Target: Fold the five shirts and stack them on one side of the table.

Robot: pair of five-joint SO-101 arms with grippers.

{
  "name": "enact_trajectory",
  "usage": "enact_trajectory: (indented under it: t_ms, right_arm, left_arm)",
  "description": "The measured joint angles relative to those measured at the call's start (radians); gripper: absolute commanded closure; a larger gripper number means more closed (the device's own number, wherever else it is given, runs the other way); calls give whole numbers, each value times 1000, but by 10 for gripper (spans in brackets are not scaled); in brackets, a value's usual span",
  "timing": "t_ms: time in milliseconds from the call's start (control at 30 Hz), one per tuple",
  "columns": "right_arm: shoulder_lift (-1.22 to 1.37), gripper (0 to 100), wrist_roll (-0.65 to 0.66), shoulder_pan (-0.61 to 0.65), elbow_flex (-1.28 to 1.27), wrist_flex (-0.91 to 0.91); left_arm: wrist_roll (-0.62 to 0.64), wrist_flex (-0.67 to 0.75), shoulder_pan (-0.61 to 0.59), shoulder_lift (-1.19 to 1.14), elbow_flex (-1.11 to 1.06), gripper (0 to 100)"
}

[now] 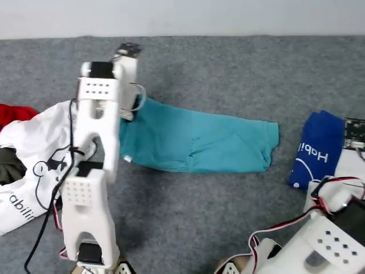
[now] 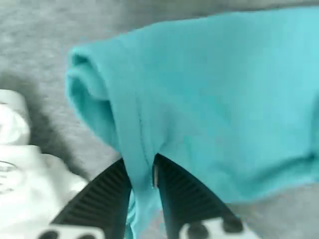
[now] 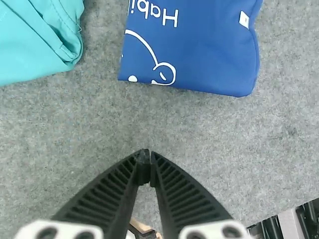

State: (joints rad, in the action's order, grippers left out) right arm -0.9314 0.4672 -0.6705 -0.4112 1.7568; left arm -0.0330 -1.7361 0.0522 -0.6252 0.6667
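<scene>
A teal shirt [image 1: 197,140] lies folded lengthwise across the middle of the grey table. My left gripper [image 2: 141,172] is shut on a pinched fold at the teal shirt's [image 2: 214,94] left end, where the left arm [image 1: 102,91] stands over it. A folded blue shirt [image 1: 315,148] with white print lies at the right side. My right gripper [image 3: 145,162] is shut and empty, hovering over bare carpet just short of the blue shirt [image 3: 192,42]. The teal shirt's other end [image 3: 37,37] lies beside it.
A white printed shirt [image 1: 34,162] is spread at the left edge, over a red garment [image 1: 14,114] and a dark olive one [image 1: 10,162]. The white shirt [image 2: 22,169] lies close to the left gripper. The right arm's base [image 1: 325,240] fills the front right corner.
</scene>
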Motion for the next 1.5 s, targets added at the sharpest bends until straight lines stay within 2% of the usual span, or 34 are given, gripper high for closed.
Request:
enact_trajectory:
  t_ms: [267,500,700,1033,1233,1433,1500]
  right_arm:
    - [0,984,0,0,0,0]
    - [0,985,0,0,0,0]
    - [0,985,0,0,0,0]
    - [0,986,0,0,-109,0]
    - [0,985,0,0,-109,0]
    - [0,984,0,0,-109,0]
    - [0,984,0,0,-109,0]
  left_arm:
    - [68,0,207,121,-12,995]
    - [118,-2,397,120,123,995]
    - [140,-3,509,26,264,995]
    - [143,-3,615,-121,480,994]
    - [143,12,624,-222,577,994]
    - [144,43,624,-273,624,852]
    - [163,44,624,-276,649,833]
